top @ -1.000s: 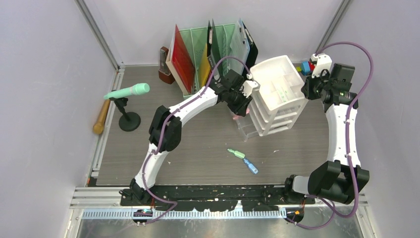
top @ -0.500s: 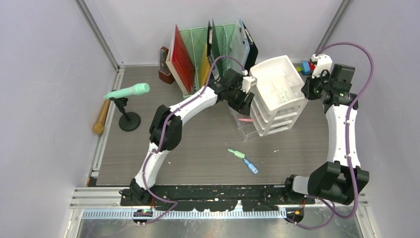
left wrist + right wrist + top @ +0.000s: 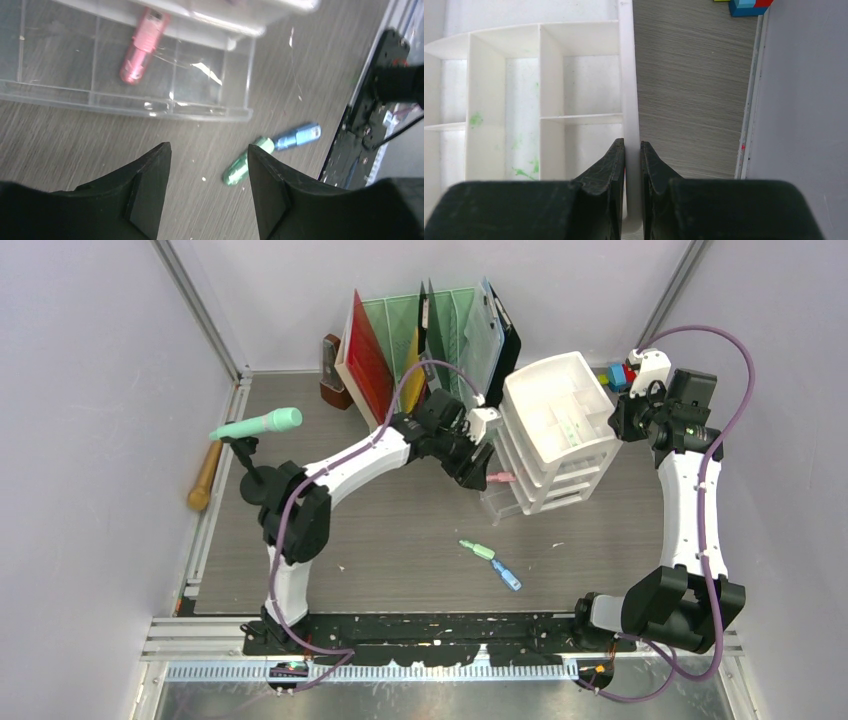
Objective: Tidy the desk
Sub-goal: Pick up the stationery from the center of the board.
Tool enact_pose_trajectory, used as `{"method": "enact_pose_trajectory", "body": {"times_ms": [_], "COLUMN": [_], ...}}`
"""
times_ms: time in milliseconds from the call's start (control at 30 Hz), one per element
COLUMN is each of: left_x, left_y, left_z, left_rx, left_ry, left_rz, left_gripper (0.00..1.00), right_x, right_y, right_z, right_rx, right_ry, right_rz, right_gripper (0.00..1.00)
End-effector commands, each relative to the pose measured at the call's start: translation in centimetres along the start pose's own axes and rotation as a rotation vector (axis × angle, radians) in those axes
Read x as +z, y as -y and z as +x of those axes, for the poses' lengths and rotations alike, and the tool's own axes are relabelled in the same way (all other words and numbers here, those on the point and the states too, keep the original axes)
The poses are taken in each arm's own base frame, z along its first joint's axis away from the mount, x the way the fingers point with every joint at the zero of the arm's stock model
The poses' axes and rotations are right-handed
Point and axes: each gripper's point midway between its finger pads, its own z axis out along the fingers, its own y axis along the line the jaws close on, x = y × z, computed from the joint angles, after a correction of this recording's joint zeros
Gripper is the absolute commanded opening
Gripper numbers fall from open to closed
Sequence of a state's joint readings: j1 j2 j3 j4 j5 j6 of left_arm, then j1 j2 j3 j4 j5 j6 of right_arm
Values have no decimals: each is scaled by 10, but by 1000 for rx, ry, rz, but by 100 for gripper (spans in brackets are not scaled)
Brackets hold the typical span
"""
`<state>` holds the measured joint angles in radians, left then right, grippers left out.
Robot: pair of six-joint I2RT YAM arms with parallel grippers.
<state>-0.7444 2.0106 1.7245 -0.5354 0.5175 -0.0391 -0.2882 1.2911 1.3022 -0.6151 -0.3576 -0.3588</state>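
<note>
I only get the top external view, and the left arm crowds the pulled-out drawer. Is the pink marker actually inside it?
Observer: Yes. The left wrist view shows the pink marker lying inside the clear drawer, behind its front wall.
Operator: Is the left tool holding anything?
Observer: No. The left tool is open and empty, over bare desk.
Operator: And the right tool?
Observer: The right wrist view shows the right tool shut on the side wall of the white tray, one finger on each side of it.
</note>
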Motion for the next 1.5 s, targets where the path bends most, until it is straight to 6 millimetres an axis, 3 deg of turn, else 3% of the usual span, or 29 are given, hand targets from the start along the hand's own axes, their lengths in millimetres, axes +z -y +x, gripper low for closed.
{"method": "enact_pose_trajectory", "body": {"times_ms": [0, 133, 233, 633, 1000, 1167, 1467], "left_x": [-22, -20, -12, 37, 64, 63, 44], "left_y": [31, 38, 48, 59, 57, 52, 25], "left_z": [7, 51, 74, 107, 129, 137, 153], "left_rx": [273, 452, 589, 817, 878, 887, 860], "left_ry": [29, -88, -125, -245, -327, -355, -437], "left_rz": [85, 71, 63, 39, 19, 0, -65], "left_gripper": [59, 58, 58, 60, 59, 53, 25], "right_x": [10, 12, 12, 13, 15, 15, 14], "right_y": [-23, -23, -23, -23, -25, -25, -25], "right_z": [43, 45, 46, 49, 52, 53, 52], "right_rx": [76, 79, 83, 82, 75, 74, 76], "right_ry": [-139, -145, -148, -159, -168, -168, -166], "right_rz": [-83, -88, -89, -91, -102, -104, -102], "right_gripper": [0, 0, 0, 0, 0, 1, 0]}}
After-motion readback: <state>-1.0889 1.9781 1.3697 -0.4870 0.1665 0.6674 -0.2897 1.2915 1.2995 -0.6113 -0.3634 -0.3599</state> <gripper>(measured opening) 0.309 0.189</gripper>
